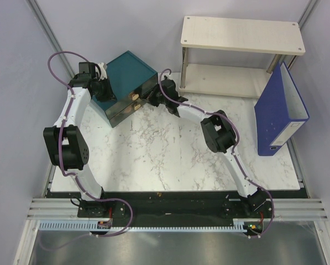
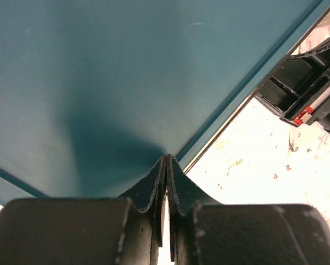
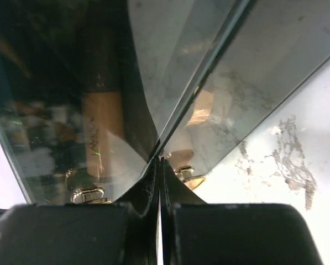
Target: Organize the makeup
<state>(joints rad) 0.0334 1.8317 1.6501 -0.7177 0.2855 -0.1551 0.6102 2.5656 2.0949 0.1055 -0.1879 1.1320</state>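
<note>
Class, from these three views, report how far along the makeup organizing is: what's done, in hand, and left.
Done: no makeup shows on the white marble table; a peach tube sits behind the clear, gold-handled drawer front of the teal drawer box. In hand: the left gripper, fingers shut, rests on the box top; the right gripper, fingers shut, touches that front. Left: probably only seating the drawer and withdrawing.

Two pincers (image 2: pixel 166 159) (image 3: pixel 160 160); one box (image 1: pixel 129 72), one binder (image 1: pixel 281 110), one shelf (image 1: pixel 242 34).
</note>
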